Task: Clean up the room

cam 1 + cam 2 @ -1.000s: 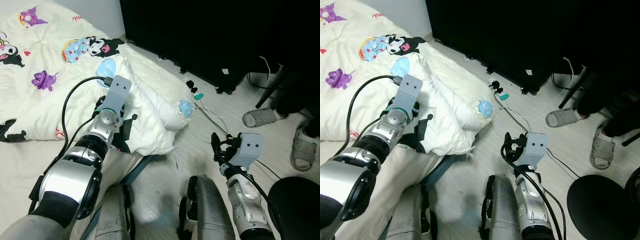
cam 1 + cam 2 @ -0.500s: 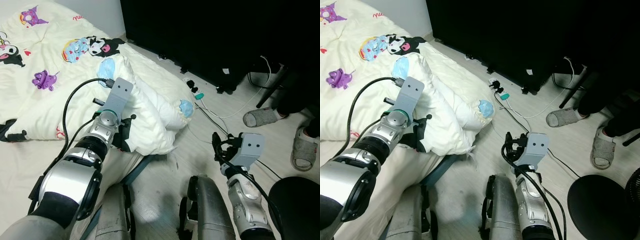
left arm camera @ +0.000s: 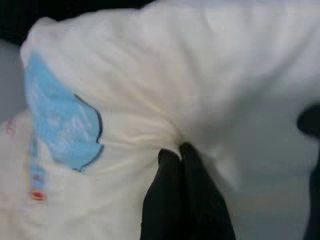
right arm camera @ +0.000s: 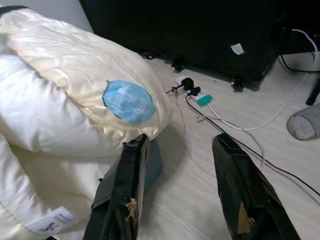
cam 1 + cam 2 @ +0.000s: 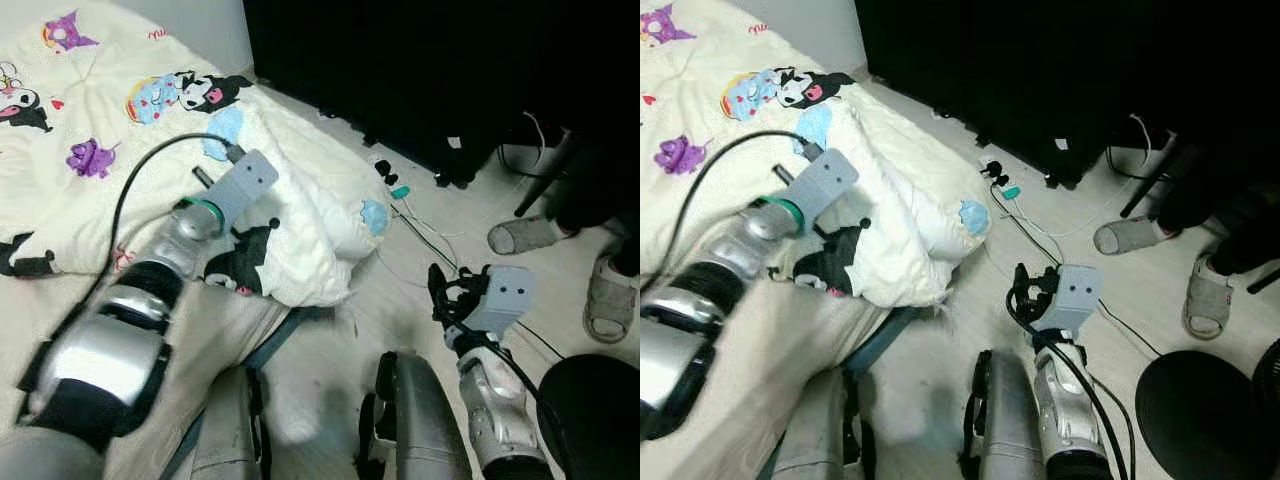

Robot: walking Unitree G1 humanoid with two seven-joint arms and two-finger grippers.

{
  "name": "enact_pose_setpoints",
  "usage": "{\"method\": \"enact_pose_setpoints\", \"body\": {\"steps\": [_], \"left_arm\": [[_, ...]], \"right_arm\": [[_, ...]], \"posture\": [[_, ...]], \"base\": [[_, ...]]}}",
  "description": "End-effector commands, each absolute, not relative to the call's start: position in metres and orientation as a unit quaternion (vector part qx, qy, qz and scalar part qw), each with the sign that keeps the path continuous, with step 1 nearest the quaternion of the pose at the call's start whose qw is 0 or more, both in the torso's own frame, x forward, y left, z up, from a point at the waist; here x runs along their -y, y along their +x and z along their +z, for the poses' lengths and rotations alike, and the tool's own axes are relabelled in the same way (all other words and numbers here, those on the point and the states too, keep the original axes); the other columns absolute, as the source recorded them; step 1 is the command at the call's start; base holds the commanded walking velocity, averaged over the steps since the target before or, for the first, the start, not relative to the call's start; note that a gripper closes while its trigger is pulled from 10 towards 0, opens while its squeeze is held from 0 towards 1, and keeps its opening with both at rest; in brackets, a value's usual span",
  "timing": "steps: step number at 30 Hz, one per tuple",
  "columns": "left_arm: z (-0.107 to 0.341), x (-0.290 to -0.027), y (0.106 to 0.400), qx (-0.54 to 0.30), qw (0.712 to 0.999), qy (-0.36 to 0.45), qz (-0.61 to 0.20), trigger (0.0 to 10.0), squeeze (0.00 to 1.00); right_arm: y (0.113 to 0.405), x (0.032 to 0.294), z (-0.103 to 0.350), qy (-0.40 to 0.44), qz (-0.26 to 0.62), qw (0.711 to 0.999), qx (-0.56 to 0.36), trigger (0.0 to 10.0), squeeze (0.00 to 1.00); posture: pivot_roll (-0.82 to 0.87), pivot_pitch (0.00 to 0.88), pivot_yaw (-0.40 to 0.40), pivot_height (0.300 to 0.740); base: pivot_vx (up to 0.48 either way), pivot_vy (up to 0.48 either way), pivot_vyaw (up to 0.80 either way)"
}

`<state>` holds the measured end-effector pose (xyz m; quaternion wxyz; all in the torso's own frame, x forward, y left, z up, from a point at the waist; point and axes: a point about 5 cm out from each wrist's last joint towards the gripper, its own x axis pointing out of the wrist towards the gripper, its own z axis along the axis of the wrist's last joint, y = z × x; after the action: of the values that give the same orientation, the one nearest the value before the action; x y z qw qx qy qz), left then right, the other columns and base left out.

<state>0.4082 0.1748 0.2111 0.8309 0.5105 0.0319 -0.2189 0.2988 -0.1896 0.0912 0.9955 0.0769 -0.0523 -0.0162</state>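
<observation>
My left gripper (image 3: pixel 180 150) was clenched on a fold of the quilt (image 5: pixel 310 215), black fingers (image 3: pixel 172 200) pinched tight together in the cream cloth. Over the last second my left arm swung up and out toward the bed (image 5: pixel 60 120), dragging the bunched corner with it, so a black cartoon print (image 5: pixel 235 265) on the quilt showed more fully than before. I judged that as the quilt's near edge being pulled straight on the bed. The corner with the blue patch (image 5: pixel 375 215) overhung the floor beside the power strip (image 5: pixel 392 185). My right gripper (image 4: pixel 180 190) hung released, fingers wide, low above the floor.
</observation>
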Motion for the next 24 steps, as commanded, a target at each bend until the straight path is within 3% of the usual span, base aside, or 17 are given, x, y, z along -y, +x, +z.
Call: {"method": "enact_pose_setpoints", "body": {"steps": [1,3,5,6,9,12,14,15,16,17,20,22,24], "left_arm": [[0.204,-0.176,0.404,-0.043,0.794,0.550,-0.256,10.0,0.00],[0.205,-0.198,0.395,-0.058,0.719,0.628,-0.290,10.0,0.00],[0.205,-0.209,0.389,-0.074,0.678,0.659,-0.316,10.0,0.00],[0.205,-0.209,0.389,-0.074,0.678,0.659,-0.316,10.0,0.00],[0.203,-0.223,0.376,-0.104,0.627,0.677,-0.371,10.0,0.00],[0.199,-0.228,0.367,-0.121,0.605,0.670,-0.412,10.0,0.00],[0.189,-0.233,0.348,-0.143,0.564,0.656,-0.480,10.0,0.00],[0.189,-0.233,0.348,-0.143,0.564,0.656,-0.480,10.0,0.00],[0.181,-0.237,0.333,-0.156,0.533,0.648,-0.521,10.0,0.00],[0.181,-0.237,0.333,-0.156,0.533,0.648,-0.521,10.0,0.00],[0.161,-0.245,0.299,-0.184,0.480,0.619,-0.594,10.0,0.00],[0.155,-0.247,0.289,-0.193,0.469,0.609,-0.610,10.0,0.00],[0.137,-0.256,0.270,-0.218,0.430,0.603,-0.635,10.0,0.00]], "right_arm": [[0.294,0.192,0.082,0.078,-0.021,0.996,0.037,10.0,0.00],[0.296,0.190,0.082,0.079,-0.018,0.996,0.036,10.0,0.00],[0.296,0.188,0.082,0.080,-0.015,0.996,0.035,10.0,0.00],[0.296,0.188,0.082,0.080,-0.015,0.996,0.035,10.0,0.00],[0.296,0.187,0.082,0.081,-0.013,0.996,0.034,10.0,0.00],[0.296,0.187,0.081,0.081,-0.013,0.996,0.033,10.0,0.00],[0.295,0.188,0.081,0.081,-0.013,0.996,0.032,10.0,0.00],[0.295,0.188,0.081,0.081,-0.013,0.996,0.032,10.0,0.00],[0.294,0.189,0.080,0.081,-0.014,0.996,0.032,10.0,0.00],[0.294,0.189,0.080,0.081,-0.014,0.996,0.032,10.0,0.00],[0.293,0.189,0.078,0.081,-0.016,0.996,0.029,10.0,0.00],[0.292,0.189,0.078,0.081,-0.017,0.996,0.028,10.0,0.00],[0.292,0.188,0.076,0.082,-0.017,0.996,0.026,10.0,0.00]], "posture": [[0.01,0.259,0.116,0.606],[0.02,0.264,0.110,0.606],[0.02,0.266,0.107,0.606],[0.02,0.266,0.107,0.606],[0.02,0.267,0.105,0.606],[0.03,0.270,0.107,0.606],[0.03,0.271,0.109,0.606],[0.03,0.271,0.109,0.606],[0.03,0.273,0.110,0.606],[0.03,0.273,0.110,0.606],[0.04,0.279,0.115,0.606],[0.04,0.278,0.116,0.606],[0.04,0.279,0.115,0.606]], "base": [[0.000,0.000,0.00],[0.000,0.000,0.00],[0.000,0.000,0.00],[0.000,0.000,0.00],[0.000,0.000,0.00],[0.000,0.000,0.00],[0.000,0.000,0.00],[0.000,0.000,0.00],[0.000,0.000,0.00],[0.000,0.000,0.00],[0.000,0.000,0.00],[0.000,0.000,0.00],[0.000,0.000,0.00]]}}
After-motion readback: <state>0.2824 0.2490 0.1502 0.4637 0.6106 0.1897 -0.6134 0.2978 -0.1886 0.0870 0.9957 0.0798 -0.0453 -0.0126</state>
